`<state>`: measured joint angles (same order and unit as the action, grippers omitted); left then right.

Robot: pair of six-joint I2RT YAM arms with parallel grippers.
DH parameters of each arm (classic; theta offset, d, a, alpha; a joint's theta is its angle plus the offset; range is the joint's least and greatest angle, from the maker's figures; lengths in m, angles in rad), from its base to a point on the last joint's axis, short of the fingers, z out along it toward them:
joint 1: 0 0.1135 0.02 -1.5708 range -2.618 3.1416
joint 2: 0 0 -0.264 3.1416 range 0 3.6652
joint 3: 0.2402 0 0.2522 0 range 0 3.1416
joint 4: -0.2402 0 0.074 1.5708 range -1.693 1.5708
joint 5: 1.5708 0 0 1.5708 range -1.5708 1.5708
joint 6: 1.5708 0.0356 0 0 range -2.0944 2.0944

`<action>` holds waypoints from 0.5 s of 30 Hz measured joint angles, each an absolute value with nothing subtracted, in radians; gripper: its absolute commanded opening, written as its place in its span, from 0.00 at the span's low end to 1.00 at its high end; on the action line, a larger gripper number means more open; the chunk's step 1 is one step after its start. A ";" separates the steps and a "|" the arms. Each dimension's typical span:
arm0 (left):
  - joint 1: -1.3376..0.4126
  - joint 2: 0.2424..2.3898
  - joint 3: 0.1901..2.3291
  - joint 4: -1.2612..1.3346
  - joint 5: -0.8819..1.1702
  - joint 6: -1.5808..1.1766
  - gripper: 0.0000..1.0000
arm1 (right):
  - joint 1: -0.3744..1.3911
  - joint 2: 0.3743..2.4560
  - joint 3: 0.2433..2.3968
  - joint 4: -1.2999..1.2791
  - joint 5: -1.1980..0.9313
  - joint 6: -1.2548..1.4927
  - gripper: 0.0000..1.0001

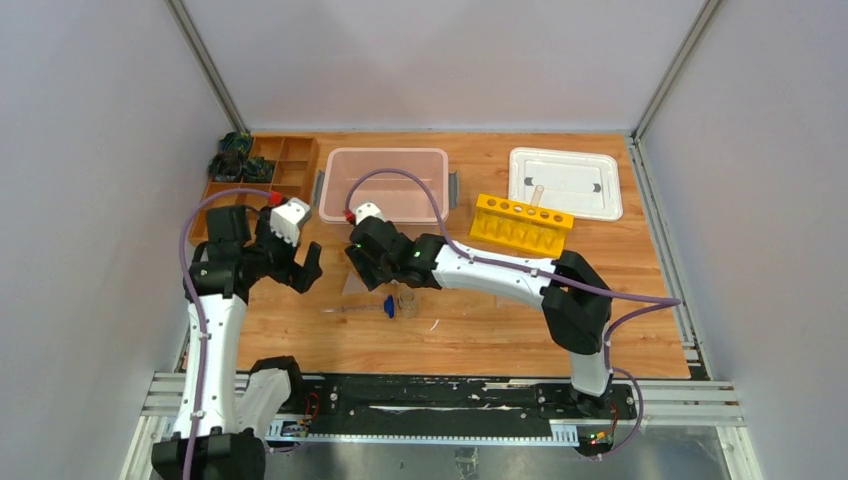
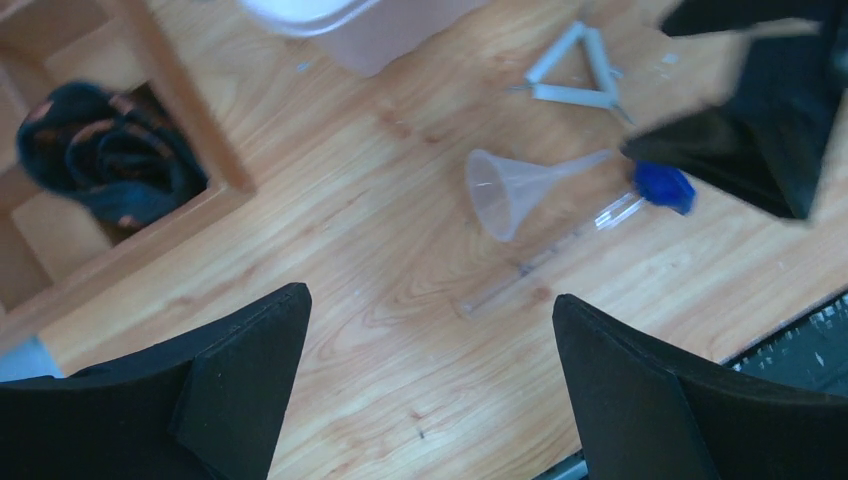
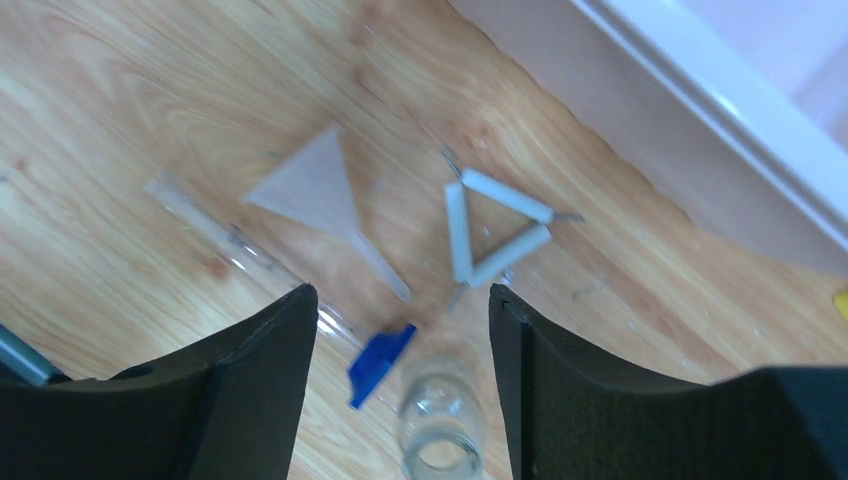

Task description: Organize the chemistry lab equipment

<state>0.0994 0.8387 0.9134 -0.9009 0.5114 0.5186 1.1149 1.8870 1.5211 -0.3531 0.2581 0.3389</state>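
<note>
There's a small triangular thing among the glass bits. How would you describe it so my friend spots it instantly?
Start at the big clear bin at the back of the wooden table. On the wood just before its near wall lies the pale triangle, beside a clear funnel and a small glass beaker. Unlike those see-through pieces, it is an open frame of three white bars.

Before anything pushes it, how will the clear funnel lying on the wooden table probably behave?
The clear funnel lies on its side, so it would probably roll in an arc. It looks thin-walled, likely light and easily knocked away.
</note>
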 measured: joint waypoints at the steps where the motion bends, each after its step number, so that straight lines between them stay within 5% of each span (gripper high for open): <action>1: 0.141 0.859 0.915 -0.888 0.516 0.506 0.95 | 1.124 1.898 1.544 -0.349 0.259 0.327 0.69; 15: 0.362 0.967 0.949 -0.855 0.554 0.479 0.95 | 1.170 2.195 1.892 -0.418 0.266 0.302 0.67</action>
